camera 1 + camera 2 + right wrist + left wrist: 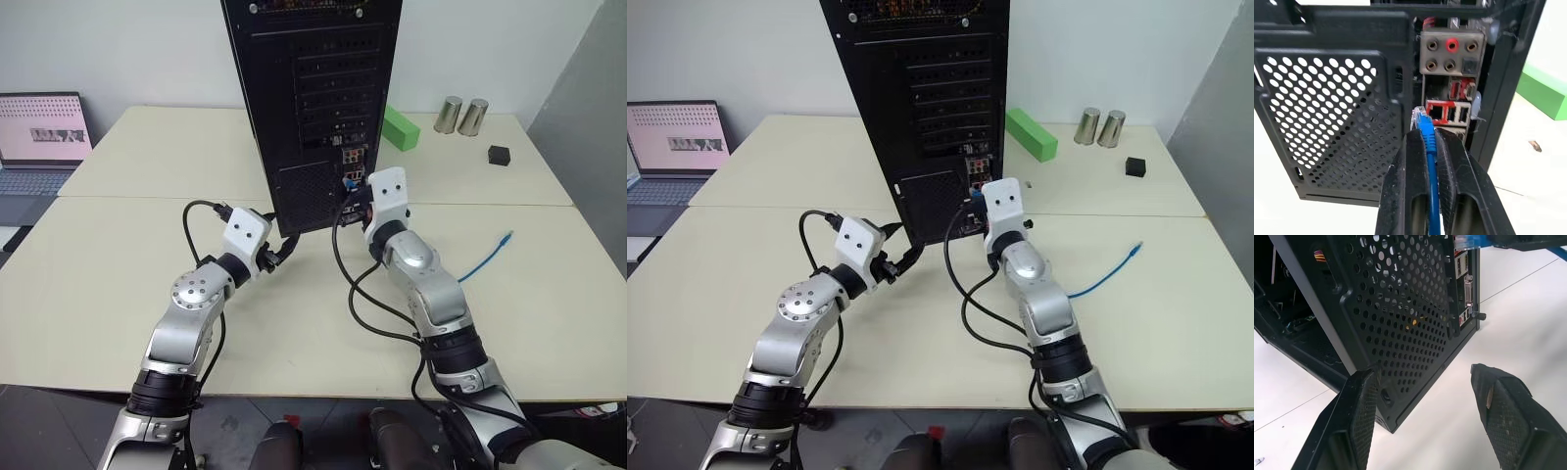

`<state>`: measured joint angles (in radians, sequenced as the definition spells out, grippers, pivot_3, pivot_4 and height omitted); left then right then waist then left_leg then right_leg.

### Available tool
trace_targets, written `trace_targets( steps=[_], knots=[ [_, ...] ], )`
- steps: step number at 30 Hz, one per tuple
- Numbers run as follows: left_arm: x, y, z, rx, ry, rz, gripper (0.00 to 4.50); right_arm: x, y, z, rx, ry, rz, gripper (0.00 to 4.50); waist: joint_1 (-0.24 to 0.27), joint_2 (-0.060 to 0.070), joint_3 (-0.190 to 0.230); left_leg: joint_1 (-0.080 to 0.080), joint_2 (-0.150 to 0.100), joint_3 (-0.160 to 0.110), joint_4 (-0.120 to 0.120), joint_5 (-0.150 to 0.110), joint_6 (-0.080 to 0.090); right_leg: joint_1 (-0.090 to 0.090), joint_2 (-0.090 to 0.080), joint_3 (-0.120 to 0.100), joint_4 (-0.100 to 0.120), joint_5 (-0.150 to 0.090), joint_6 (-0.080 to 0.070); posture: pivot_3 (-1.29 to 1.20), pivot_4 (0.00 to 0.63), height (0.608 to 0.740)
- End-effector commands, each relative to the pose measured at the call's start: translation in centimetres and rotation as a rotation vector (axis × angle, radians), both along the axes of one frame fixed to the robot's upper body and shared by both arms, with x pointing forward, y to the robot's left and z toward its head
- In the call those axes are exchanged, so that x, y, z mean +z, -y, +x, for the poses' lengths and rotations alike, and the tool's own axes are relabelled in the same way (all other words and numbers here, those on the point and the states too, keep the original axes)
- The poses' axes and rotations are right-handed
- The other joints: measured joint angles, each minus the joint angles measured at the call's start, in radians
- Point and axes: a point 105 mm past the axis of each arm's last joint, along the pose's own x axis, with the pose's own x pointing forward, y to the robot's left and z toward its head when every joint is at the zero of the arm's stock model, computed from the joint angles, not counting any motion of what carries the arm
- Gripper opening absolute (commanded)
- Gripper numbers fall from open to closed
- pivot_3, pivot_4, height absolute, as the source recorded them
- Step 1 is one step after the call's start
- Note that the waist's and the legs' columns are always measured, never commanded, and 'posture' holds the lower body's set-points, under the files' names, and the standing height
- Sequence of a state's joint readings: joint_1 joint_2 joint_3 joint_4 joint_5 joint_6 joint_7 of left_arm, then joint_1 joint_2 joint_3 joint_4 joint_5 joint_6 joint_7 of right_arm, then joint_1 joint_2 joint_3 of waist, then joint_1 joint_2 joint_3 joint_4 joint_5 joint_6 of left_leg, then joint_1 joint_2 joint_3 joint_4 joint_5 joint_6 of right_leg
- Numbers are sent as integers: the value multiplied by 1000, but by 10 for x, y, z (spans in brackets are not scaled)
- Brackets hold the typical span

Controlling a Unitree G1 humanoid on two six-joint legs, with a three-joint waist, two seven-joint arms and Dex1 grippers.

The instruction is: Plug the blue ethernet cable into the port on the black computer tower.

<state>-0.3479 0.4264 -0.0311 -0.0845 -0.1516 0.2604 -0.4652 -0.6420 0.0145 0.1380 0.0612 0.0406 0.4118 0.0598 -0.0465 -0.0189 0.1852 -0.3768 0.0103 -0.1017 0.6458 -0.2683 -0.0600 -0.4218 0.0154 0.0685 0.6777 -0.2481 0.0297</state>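
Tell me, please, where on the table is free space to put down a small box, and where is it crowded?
Free: the tabletop left of the left arm, and the back left of the table. Crowded: in front of the black computer tower, where both arms meet, and right of it, where the blue ethernet cable lies.

Count, all placed relative to the black computer tower [313,98]:
- 1 tower
- 1 blue ethernet cable [487,257], to its right
- 1 green block [400,127], just right
- 2 metal cans [461,116], further right
- 1 small black cube [500,155], far right
- 1 laptop [39,142], far left
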Motion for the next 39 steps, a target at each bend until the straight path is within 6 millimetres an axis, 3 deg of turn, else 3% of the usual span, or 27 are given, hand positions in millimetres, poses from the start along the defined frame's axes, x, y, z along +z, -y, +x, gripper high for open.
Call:
trace_targets(
  steps=[1, 39],
  knots=[
    [16, -1, -1, 5, 56, -4, 3118, 19, 1, 1, -12, 74, 18, 0, -1, 0, 0, 0, 0, 0, 0, 0, 0, 0, 0, 0, 0, 0, 0, 0, 150, 740],
    [16, 2, 0, -5, 61, 5, 3118, 29, -5, 7, 0, 103, 28, 0, -10, 0, 0, 0, 0, 0, 0, 0, 0, 0, 0, 0, 0, 0, 1, 0, 150, 740]
  ],
)
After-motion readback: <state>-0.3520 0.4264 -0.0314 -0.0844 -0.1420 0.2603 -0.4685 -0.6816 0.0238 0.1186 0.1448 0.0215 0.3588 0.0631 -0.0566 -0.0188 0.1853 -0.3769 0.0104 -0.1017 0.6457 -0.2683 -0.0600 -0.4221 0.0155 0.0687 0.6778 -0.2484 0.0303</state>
